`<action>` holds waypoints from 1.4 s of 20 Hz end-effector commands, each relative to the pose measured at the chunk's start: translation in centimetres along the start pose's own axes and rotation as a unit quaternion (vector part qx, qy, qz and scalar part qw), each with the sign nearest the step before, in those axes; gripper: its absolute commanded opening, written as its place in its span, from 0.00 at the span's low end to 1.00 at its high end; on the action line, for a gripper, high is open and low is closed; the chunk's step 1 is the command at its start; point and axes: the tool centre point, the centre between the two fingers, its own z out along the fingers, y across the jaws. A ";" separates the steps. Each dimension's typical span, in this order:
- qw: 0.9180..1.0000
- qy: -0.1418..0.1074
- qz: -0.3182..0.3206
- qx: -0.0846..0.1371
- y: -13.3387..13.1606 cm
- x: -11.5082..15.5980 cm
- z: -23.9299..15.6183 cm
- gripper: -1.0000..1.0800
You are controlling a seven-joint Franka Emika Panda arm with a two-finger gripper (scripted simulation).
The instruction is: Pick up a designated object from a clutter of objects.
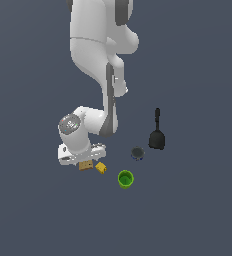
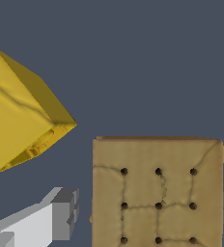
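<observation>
Tan gridded square (image 2: 157,193) lies flat on the grey surface (image 2: 147,58), low and right of centre in your wrist view, dotted grid face up. You see it between the two end effector (image 2: 147,214) fingers: one grey fingertip (image 2: 64,212) stands just off one edge with a narrow gap, the other shows only as a sliver at the frame's right margin. Jaws are spread wide, gripping nothing. Yellow cube (image 2: 22,111) sits tilted, near but apart.

Exterior view: square (image 1: 85,165) peeks out beneath the wrist, lower left of centre; cube (image 1: 101,168) beside it, green cup (image 1: 125,178), dark round piece (image 1: 137,152) and black spatula (image 1: 157,134) further right.
</observation>
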 end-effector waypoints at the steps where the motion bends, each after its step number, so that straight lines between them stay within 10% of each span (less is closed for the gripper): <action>1: 1.000 0.001 0.000 0.000 0.0 0.1 0.1 0.00; 16: 1.000 0.001 0.000 -0.001 -0.4 0.3 -0.6 0.00; 28: 1.000 0.000 0.000 -0.001 -6.2 2.9 -8.0 0.00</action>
